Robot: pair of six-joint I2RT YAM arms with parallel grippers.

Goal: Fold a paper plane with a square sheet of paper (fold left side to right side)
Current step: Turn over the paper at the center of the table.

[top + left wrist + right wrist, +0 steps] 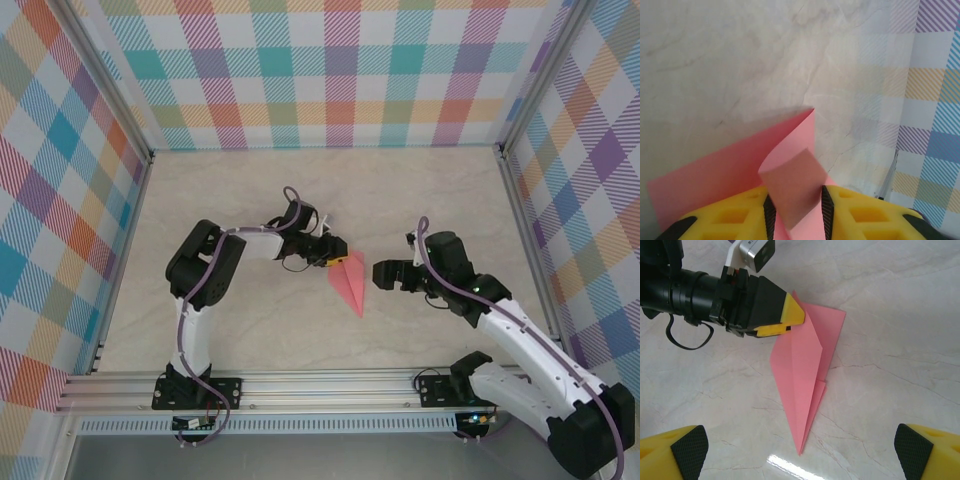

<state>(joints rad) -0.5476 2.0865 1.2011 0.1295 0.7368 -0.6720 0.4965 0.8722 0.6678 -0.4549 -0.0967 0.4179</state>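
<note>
The square sheet of paper is partly folded into a slim pink paper plane (pixel 350 282) that lies on the table with its point toward the arms. My left gripper (pixel 338 258) is at the plane's wide far end. In the left wrist view the jaws (pixel 796 210) stand a little apart, and a curled flap of the pink paper (pixel 790 185) rises loosely between the black pads. My right gripper (pixel 385 273) hovers just right of the plane, wide open and empty. In the right wrist view its fingertips (pixel 690 446) flank the plane (pixel 802 370), apart from it, with the left gripper (pixel 790 320) across.
The marble-patterned table (pixel 250 330) is walled by checked panels (pixel 330 70) on three sides, with aluminium posts at the corners. A metal rail (pixel 300 385) carrying both arm bases runs along the near edge.
</note>
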